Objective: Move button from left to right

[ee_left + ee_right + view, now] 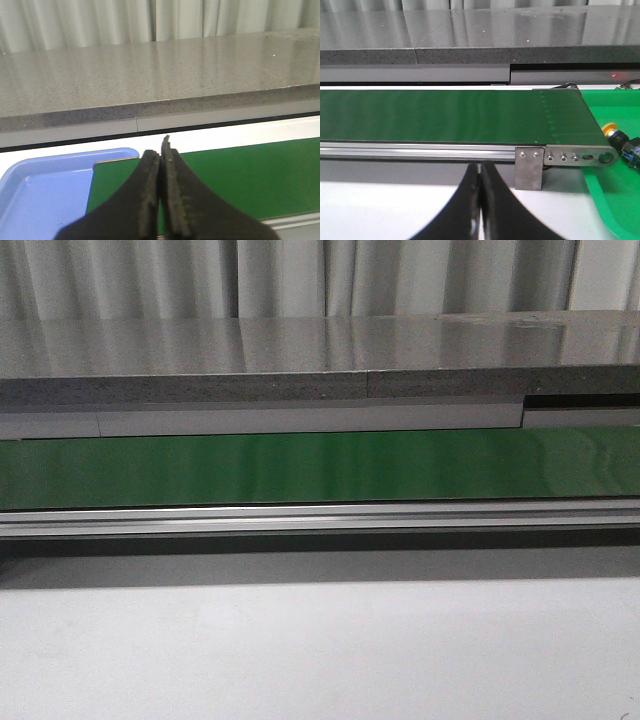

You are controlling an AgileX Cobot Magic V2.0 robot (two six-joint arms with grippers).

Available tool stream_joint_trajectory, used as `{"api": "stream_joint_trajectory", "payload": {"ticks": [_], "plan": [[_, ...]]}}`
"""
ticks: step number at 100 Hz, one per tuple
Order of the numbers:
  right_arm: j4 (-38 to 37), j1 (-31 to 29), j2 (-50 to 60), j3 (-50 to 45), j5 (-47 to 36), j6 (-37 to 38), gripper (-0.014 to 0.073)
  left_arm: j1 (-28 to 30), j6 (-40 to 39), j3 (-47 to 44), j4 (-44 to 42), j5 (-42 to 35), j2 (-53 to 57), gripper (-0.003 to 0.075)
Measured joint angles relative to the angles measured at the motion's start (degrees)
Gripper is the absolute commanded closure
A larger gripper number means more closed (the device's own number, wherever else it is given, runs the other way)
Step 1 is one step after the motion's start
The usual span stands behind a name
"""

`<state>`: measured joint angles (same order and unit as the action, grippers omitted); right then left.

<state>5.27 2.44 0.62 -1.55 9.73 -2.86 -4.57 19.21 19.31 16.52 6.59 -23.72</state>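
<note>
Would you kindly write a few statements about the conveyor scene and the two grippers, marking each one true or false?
1. The left gripper has its fingers pressed together with nothing between them. True.
2. The button lies on the green belt. False: it lies in the green tray past the end of the conveyor belt, its yellow cap showing beside the conveyor's metal end bracket.
3. A blue tray sits at one end of the belt in the left wrist view. True.
4. The right gripper is wide open. False: its fingers are closed together, holding nothing.
5. The front view shows the button on the belt. False: the belt there is bare.
</note>
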Motion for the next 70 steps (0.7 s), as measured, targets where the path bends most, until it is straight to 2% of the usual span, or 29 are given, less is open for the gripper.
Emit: {"api": "stream_joint_trajectory", "payload": {"ticks": [70], "plan": [[-0.83, 0.0, 0.0, 0.0, 0.0, 0.1, 0.066, 0.0, 0.0, 0.0, 0.0, 0.0, 0.0, 0.074]]}}
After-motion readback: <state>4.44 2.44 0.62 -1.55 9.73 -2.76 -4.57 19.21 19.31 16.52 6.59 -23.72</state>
